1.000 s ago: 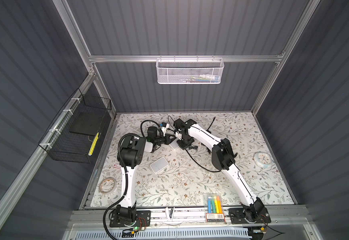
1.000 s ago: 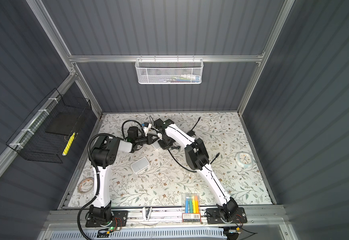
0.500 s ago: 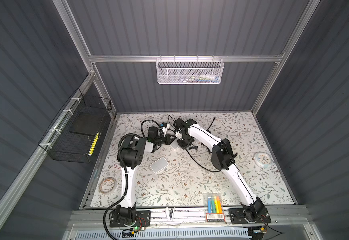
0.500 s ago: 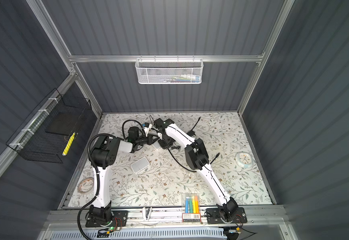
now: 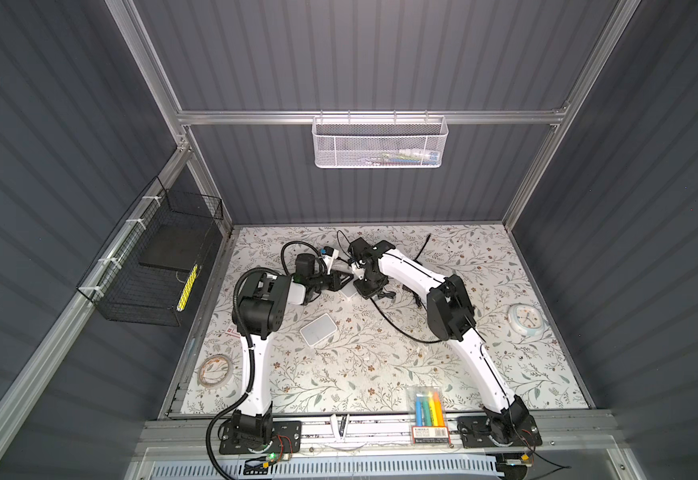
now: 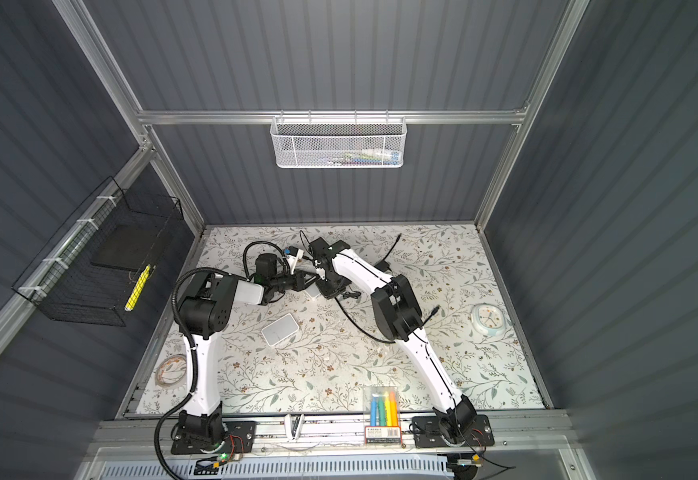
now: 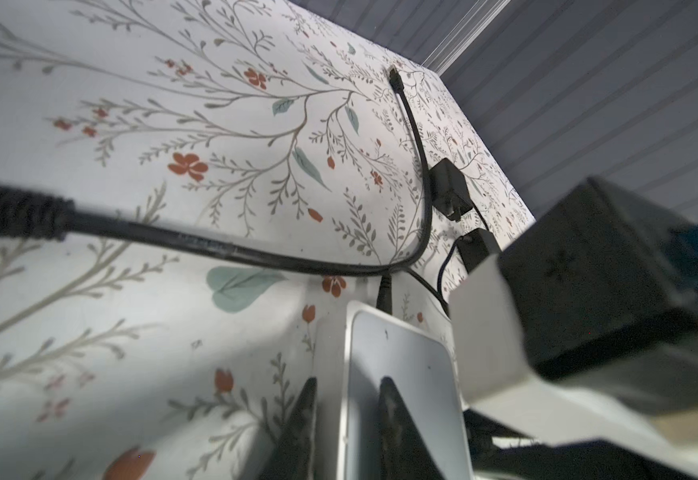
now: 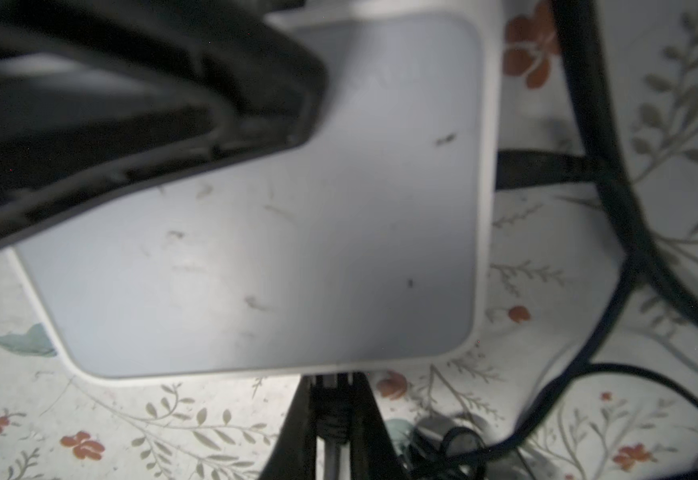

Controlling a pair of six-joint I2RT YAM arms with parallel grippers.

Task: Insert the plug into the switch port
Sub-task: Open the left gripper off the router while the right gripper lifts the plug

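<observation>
The white switch (image 5: 347, 292) lies on the floral table between both grippers, far centre in both top views. In the left wrist view my left gripper (image 7: 345, 415) straddles one edge of the switch (image 7: 405, 365): one finger beside its wall, the other over its top face, with a strip of the face showing between, so it is open. My right gripper (image 8: 332, 407) is shut on the black plug (image 8: 330, 419), whose front meets the side wall of the switch (image 8: 297, 249). Its cable trails back between the fingers.
Another black plug (image 8: 526, 166) sits in an adjoining side of the switch. Black cables (image 5: 397, 328) loop across the table, with adapters (image 7: 449, 189) nearby. A second white box (image 5: 317, 334), tape roll (image 5: 214, 370), crayon box (image 5: 428, 405) and clock (image 5: 526, 320) lie around.
Both arms stay almost in place. The left gripper's fingers look slightly further apart at the switch than before.
</observation>
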